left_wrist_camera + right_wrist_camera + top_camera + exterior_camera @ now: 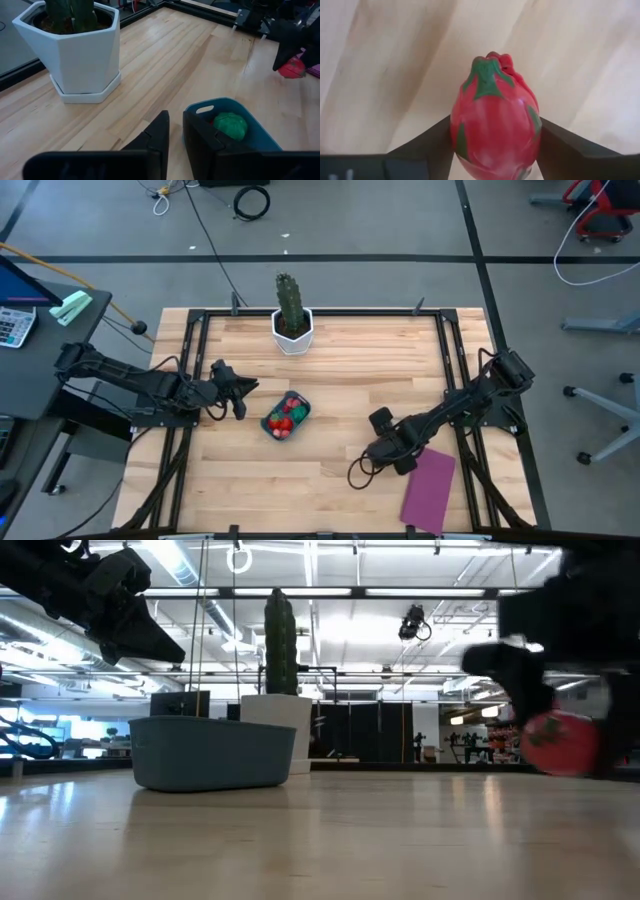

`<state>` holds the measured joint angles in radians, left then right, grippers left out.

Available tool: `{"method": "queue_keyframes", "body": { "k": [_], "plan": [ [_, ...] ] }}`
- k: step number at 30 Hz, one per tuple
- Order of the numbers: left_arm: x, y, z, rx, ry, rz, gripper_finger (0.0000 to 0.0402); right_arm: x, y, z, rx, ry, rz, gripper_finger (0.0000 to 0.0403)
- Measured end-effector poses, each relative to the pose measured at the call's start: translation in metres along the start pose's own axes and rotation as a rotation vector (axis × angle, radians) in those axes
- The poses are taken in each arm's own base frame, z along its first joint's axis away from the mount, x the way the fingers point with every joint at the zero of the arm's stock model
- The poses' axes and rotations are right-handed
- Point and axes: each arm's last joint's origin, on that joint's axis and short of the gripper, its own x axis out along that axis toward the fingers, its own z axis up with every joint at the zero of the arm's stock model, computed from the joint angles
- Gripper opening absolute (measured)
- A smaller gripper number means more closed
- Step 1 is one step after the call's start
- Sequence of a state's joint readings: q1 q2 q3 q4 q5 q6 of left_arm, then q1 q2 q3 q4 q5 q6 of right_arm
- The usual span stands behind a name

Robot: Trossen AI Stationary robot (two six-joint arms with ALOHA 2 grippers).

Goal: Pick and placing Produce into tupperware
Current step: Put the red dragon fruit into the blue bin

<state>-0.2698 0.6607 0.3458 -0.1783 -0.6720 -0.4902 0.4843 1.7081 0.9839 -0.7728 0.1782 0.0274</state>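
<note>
Looking straight down, a pale wooden worktop [330, 470] fills the middle of the overhead frame, with one dark arm entering from each side. Near the top centre stands a green cactus [289, 301] in a white hexagonal pot [292, 333]. A flat purple rectangle [429, 489] lies at the lower right. Just left of centre sits the teal tupperware [286, 417], already holding several red, pink and green pieces of produce [283, 420].

The right gripper [384, 442] hangs right of centre, above the purple rectangle's upper left corner, its jaws pinching a red dragon fruit [495, 117] with green scales. In the right wrist view the fruit's long axis runs forward out of the jaws, tip pointing away. From this gripper the tupperware lies to the left and slightly up in the overhead frame, and the bare wood between them looks open for a carry.

The left gripper [236, 391] hovers just left of the tupperware's upper left rim, jaws nearly pressed together and holding nothing. It is the nearer arm, so crowding at that rim seems the main risk.
</note>
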Motion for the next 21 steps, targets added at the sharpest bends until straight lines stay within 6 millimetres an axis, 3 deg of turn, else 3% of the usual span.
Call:
{"method": "queue_keyframes", "body": {
  "k": [4,9,14,21],
  "plan": [
    [0.0,0.0,0.0,0.001,0.0,0.0,0.0057,-0.01,-0.009,0.017,0.01,-0.107,-0.054,0.0239],
    [0.0,0.0,0.0,0.003,0.0,0.0,0.0061,-0.015,-0.036,0.038,0.079,-0.292,-0.086,0.0223],
    [0.0,0.0,0.0,0.004,0.0,0.0,0.0062,-0.019,-0.077,0.054,0.185,-0.509,-0.162,0.0234],
    [0.0,0.0,0.0,0.004,0.0,0.0,0.0055,-0.028,-0.142,0.058,0.406,-0.774,-0.221,0.0236]
  ]
}}
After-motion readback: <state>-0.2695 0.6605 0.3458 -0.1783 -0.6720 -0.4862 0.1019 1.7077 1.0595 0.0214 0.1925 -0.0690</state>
